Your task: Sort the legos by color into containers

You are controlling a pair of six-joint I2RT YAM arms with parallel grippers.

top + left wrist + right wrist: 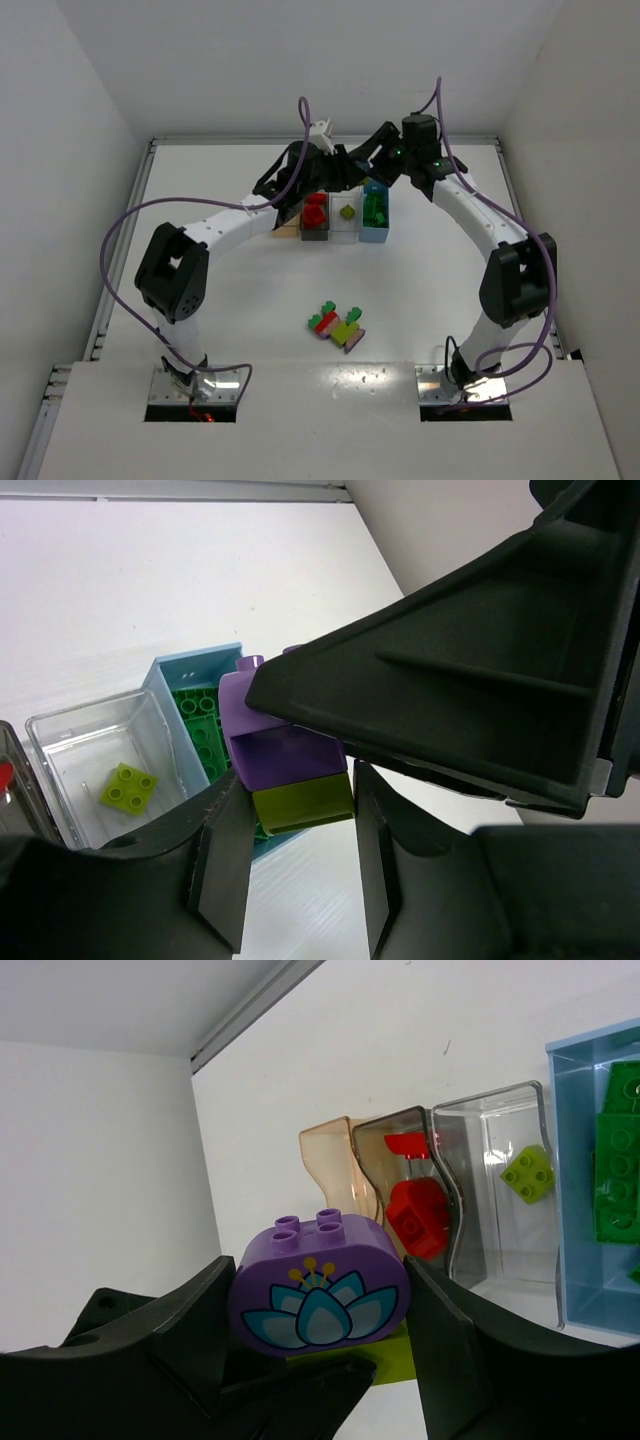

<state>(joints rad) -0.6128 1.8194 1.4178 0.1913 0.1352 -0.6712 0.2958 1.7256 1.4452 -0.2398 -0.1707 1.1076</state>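
Your right gripper (pixel 318 1262) is clamped on the purple brick (pixel 320 1305), the rounded one with a lotus printed on its face. In the right wrist view a finger presses each curved end, and the studs point toward the top of that view. Joined beneath it is a lime-yellow brick (pixel 300 810). Your left gripper (pixel 299 788) has closed narrow on that one, with a pad flat against each side in the left wrist view. So you are holding one joined pair between the two tools, purple in the right and lime-yellow in the left, with the fingers of the two grippers close together. From above, both wrists meet over the far end of the row of bins (the bricks themselves are hidden under the grippers there). In the left wrist view the pair hangs in front of the light blue bin (pixel 575 1210). The bins stand side by side, running tan bin (pixel 335 1160), dark grey bin (pixel 400 1118), clear bin (pixel 480 1100) and then light blue. Red bricks (pixel 418 1215) sit in the dark grey one, a small lime brick (pixel 527 1173) in the clear one and green bricks (pixel 620 1180) in the blue one. A loose cluster (pixel 337 325) of mixed colours lies on the table (pixel 250 290) nearer the arm bases, well apart from the bins and from both grippers.
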